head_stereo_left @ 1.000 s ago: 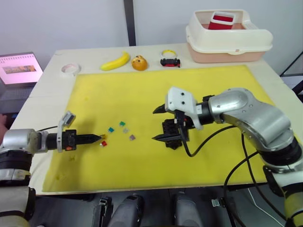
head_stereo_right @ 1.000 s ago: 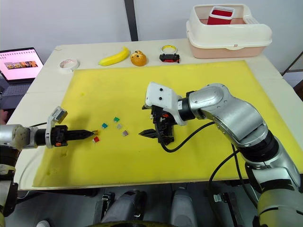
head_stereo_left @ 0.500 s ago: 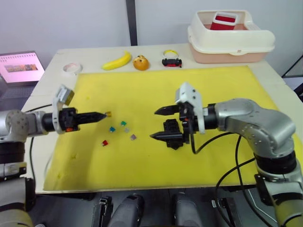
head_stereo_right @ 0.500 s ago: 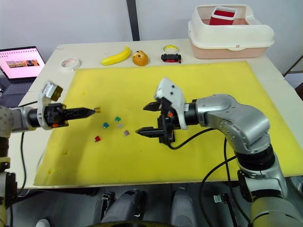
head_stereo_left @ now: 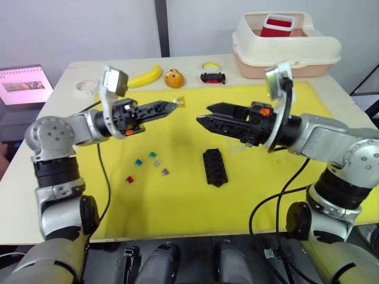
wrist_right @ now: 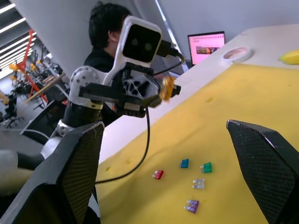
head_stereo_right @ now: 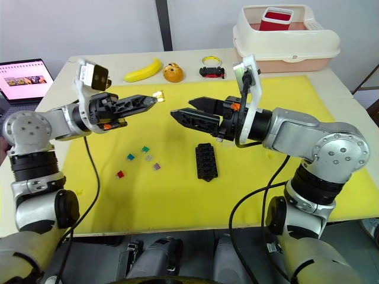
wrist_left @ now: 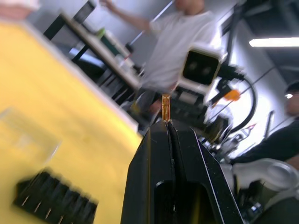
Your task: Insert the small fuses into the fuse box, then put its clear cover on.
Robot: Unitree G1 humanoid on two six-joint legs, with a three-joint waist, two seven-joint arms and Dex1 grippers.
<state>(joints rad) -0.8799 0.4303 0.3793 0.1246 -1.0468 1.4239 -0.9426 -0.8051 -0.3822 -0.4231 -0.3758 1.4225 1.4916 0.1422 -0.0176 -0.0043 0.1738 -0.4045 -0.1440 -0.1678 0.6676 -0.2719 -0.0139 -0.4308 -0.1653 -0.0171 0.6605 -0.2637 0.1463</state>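
Left eye view, left gripper (head_stereo_left: 174, 105): raised above the yellow mat (head_stereo_left: 118, 195), jaws pressed together, pinching the orange fuse (head_stereo_left: 180, 102) at the tips.
Left eye view, right gripper (head_stereo_left: 202, 113): raised, facing the left gripper, jaws spread, holding nothing.
Left eye view, fuse box (head_stereo_left: 214, 167): flat on the mat, mid-near, below and between the grippers.
Left eye view, loose fuses: teal fuse (head_stereo_left: 139, 161), green fuse (head_stereo_left: 153, 155), grey fuse (head_stereo_left: 157, 163), purple fuse (head_stereo_left: 165, 172), red fuse (head_stereo_left: 129, 178); clustered left of the fuse box, apart from it.
Right eye view, far edge: banana (head_stereo_right: 142, 71), orange fruit (head_stereo_right: 173, 72), toy car (head_stereo_right: 212, 72), cream tub (head_stereo_right: 288, 41) far right, tape roll (head_stereo_right: 86, 80) and laptop (head_stereo_right: 22, 79) far left.
Left wrist view: orange fuse standing upright from shut tips; fuse box low on the mat; clear cover (wrist_left: 25, 138) seen faintly on the mat beside the box; person (wrist_left: 170, 44) behind.
Right wrist view: fingers wide apart; left gripper with orange fuse ahead; five loose fuses on the mat; another person (wrist_right: 105, 39) behind.
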